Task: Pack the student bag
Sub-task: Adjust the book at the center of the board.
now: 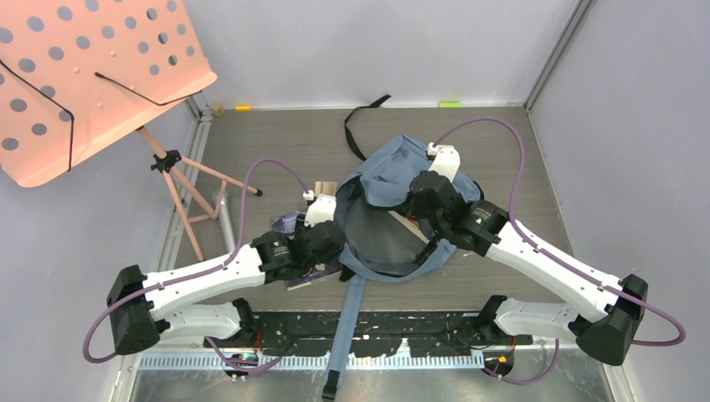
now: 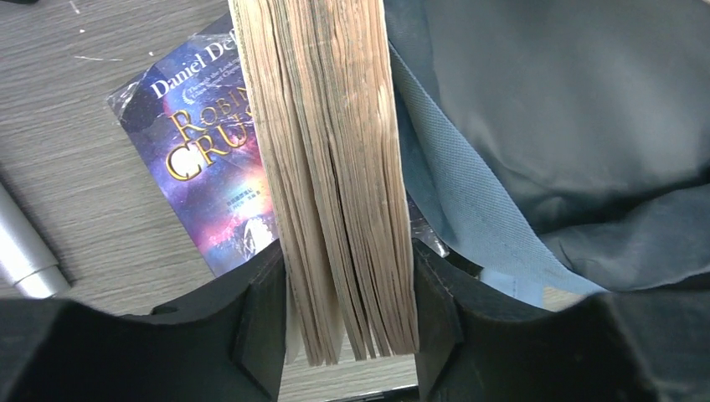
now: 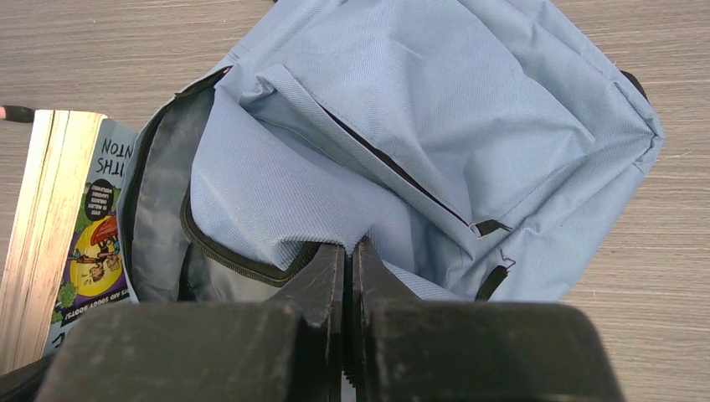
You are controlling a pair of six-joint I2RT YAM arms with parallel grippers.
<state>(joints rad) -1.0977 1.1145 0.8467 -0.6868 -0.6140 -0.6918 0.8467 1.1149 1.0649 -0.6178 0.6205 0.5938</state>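
Observation:
The grey-blue student bag (image 1: 393, 180) lies open in the middle of the table, its dark lining (image 2: 544, 126) facing my left wrist. My left gripper (image 2: 350, 293) stands at the bag's left rim. A thick book with yellowed pages (image 2: 335, 167) stands on edge between its fingers. The pages fan loosely, and a thin gap shows at the left pad, so the jaws are open. A purple Robinson Crusoe paperback (image 2: 201, 159) lies flat beneath. My right gripper (image 3: 352, 247) is shut on the fabric of the bag's (image 3: 435, 109) opening and holds it up.
A pink perforated music stand (image 1: 92, 75) with tripod legs (image 1: 188, 201) fills the left side. The bag's blue strap (image 1: 347, 335) runs toward the near edge and black webbing (image 1: 360, 126) trails behind. A silver tube (image 2: 21, 243) lies left. A colourful book (image 3: 96, 234) borders the bag.

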